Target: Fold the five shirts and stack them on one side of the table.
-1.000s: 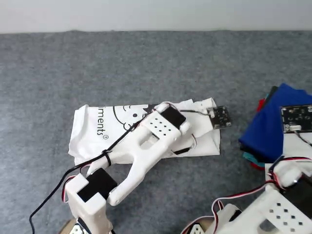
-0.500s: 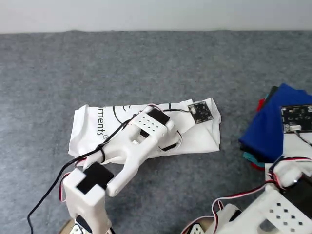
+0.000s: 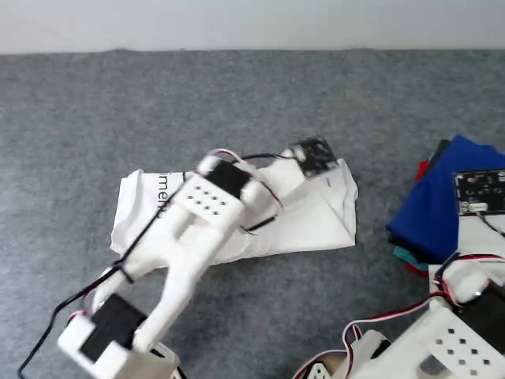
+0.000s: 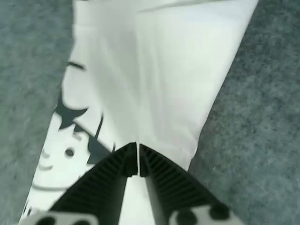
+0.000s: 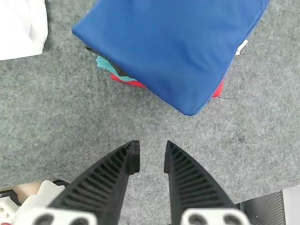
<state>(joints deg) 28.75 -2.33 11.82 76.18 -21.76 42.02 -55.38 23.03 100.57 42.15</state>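
Observation:
A white shirt (image 3: 316, 225) with black print lies partly folded mid-table, also seen close up as the white shirt (image 4: 178, 70) in the left wrist view. My left gripper (image 3: 309, 158) is over its middle. Its jaws are shut, and a crease in the cloth runs straight up to the left gripper (image 4: 138, 161), which is above the cloth and holds nothing. A stack of folded shirts sits at the right edge of the table, with a blue shirt (image 3: 430, 205) on top and red and teal ones beneath. My right gripper (image 5: 151, 157) hangs open over bare carpet, just short of the blue shirt (image 5: 173, 47).
Grey carpet (image 3: 237, 95) covers the table, with open room behind and to the left of the white shirt. The right arm (image 3: 465, 316) fills the near right corner beside the stack. A pale wall (image 3: 252, 24) runs along the far edge.
My left gripper has moved from the white shirt's right edge back and to the left over the shirt, and the left arm has swung left. The right arm and the stack have stayed still.

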